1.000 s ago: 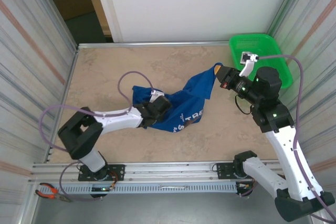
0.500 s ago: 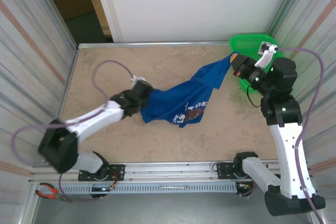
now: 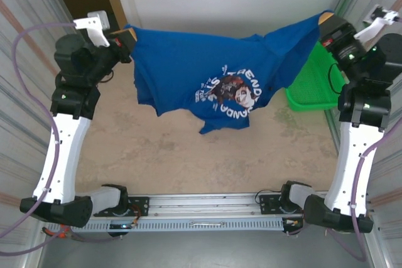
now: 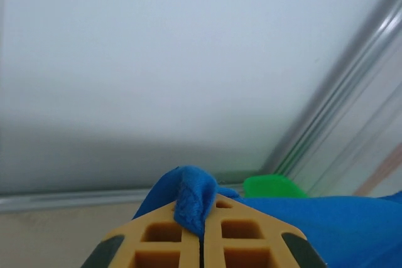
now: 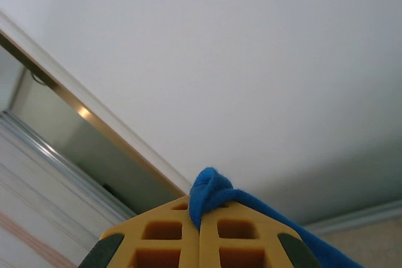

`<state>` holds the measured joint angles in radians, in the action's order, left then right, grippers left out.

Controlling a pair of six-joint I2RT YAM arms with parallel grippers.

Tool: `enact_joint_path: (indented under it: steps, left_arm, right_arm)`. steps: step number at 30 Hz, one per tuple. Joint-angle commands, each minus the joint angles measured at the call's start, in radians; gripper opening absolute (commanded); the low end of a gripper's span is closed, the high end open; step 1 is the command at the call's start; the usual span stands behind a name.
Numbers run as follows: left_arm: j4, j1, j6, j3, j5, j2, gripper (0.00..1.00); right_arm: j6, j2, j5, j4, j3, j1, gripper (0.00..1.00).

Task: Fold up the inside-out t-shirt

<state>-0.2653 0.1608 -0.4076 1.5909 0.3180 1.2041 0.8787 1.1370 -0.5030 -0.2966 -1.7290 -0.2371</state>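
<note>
T-shirt [image 3: 213, 70] hangs stretched between left gripper [image 3: 128, 36] and right gripper [image 3: 325, 19], each clamped tight on a bunched edge, which I judge is to spread it for folding.

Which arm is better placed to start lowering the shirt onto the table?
Probably left: the left claw pinches the t-shirt at the left of the table, far from the green basket. The right claw grips its corner beside that basket, and cloth hangs across it.
</note>
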Motion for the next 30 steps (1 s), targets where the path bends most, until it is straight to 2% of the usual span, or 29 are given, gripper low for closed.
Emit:
enact_joint_path:
  steps: [1,4,7,12,17,22,25,27,28,29,30]
  left_arm:
    - [-0.007,-0.012,0.004,0.079,0.044,0.027,0.08]
    - [-0.041,-0.040,0.014,0.094,0.037,0.066,0.00]
    - [-0.047,-0.077,0.000,0.060,0.043,0.098,0.00]
    - [0.020,-0.175,-0.099,-0.015,0.115,0.186,0.00]
    - [0.037,-0.211,-0.170,0.112,0.189,0.333,0.00]
    - [0.058,-0.208,-0.235,0.290,0.206,0.387,0.00]
    - [0.044,-0.208,-0.239,0.340,0.215,0.380,0.00]
    - [0.059,-0.207,-0.236,0.282,0.225,0.339,0.00]
    - [0.068,-0.205,-0.232,0.228,0.226,0.314,0.02]
    - [0.079,-0.205,-0.224,0.156,0.225,0.284,0.09]
    - [0.081,-0.205,-0.210,0.071,0.215,0.249,0.21]
  right_arm:
    - [0.067,-0.014,-0.025,0.070,-0.077,-0.033,0.00]
    - [0.085,-0.003,-0.029,0.076,-0.089,-0.037,0.00]
    - [0.098,-0.001,-0.029,0.081,-0.071,-0.037,0.00]
    - [0.121,0.020,-0.015,0.109,-0.049,-0.037,0.00]
    - [0.210,0.154,-0.101,0.223,-0.110,-0.036,0.00]
    - [0.220,0.237,-0.112,0.231,-0.286,-0.027,0.00]
    - [0.223,0.234,-0.125,0.242,-0.313,-0.014,0.00]
    - [0.206,0.179,-0.131,0.259,-0.241,0.016,0.00]
    - [0.189,0.139,-0.123,0.266,-0.186,0.038,0.00]
    - [0.161,0.085,-0.107,0.269,-0.093,0.074,0.00]
    - [0.127,0.027,-0.089,0.270,-0.002,0.117,0.00]
